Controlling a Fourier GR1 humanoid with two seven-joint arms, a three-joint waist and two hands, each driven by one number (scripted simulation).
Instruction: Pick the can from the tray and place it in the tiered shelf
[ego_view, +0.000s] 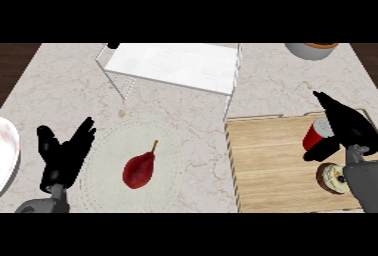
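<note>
While one can (317, 134) stands, one tray (273, 165) bears it.

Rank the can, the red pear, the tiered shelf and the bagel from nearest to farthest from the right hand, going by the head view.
Measured from the right hand:
1. Can, on the tray, against the hand.
2. Bagel, on the tray just below the hand, partly behind the forearm.
3. Tiered shelf, upper middle of the counter.
4. Red pear, on the round mat at the left.
</note>
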